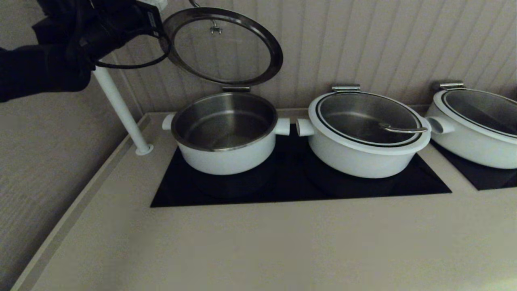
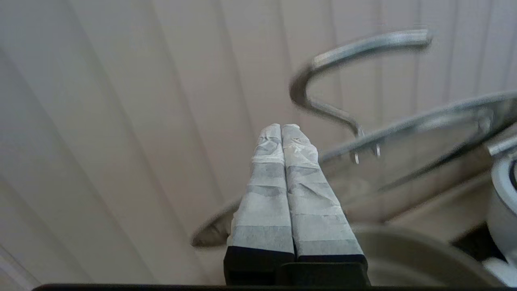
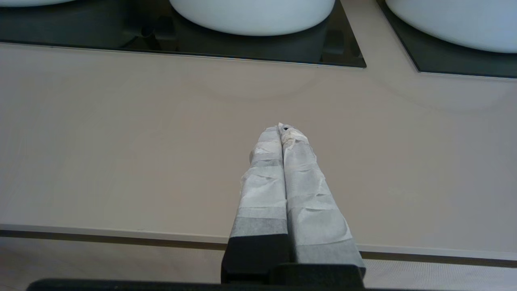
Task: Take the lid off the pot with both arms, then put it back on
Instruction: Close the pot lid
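Note:
The pot [image 1: 224, 157] stands open on the left of the black cooktop [image 1: 282, 194], its steel inside bare. The lid [image 1: 222, 46] is raised and tilted up above the pot's back edge, near the steel hinge [image 1: 236, 88]. My left arm [image 1: 80, 36] is high at the lid's left rim. In the left wrist view my left gripper [image 2: 282, 128] is shut on nothing, beside the wire handle [image 2: 323, 64] and in front of the glass [image 2: 404, 169]. I cannot tell whether it touches the rim. My right gripper [image 3: 282, 128] is shut and empty over the counter's front part.
Two wider white pots with lids on stand to the right: one [image 1: 343, 157] beside the task pot, one [image 1: 464, 149] at the far right. A white post [image 1: 121, 109] rises at the counter's back left corner. The panelled wall is close behind the lid.

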Robot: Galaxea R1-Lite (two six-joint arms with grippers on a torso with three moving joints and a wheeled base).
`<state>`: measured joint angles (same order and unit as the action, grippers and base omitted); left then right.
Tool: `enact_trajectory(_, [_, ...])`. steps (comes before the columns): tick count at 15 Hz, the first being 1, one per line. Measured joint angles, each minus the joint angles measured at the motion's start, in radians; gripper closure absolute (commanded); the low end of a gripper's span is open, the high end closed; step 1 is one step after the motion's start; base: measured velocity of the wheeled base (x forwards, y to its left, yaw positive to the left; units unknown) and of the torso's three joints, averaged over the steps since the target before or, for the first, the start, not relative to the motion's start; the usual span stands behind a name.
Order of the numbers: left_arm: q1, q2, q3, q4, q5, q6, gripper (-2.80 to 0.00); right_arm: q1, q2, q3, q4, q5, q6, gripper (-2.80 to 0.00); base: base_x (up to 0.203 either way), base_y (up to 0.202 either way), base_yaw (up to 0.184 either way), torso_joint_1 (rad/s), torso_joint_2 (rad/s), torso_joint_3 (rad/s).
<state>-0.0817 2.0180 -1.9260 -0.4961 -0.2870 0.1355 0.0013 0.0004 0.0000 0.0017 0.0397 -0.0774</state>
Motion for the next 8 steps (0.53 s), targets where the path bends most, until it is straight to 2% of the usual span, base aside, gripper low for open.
enact_trajectory(8, [-0.003, 0.071, -0.024, -0.125, -0.003, -0.01, 0.0, 0.0, 0.0, 0.0, 0.0, 0.0, 0.0, 0.0, 0.0, 0.0, 0.0, 0.0, 0.0, 0.0])
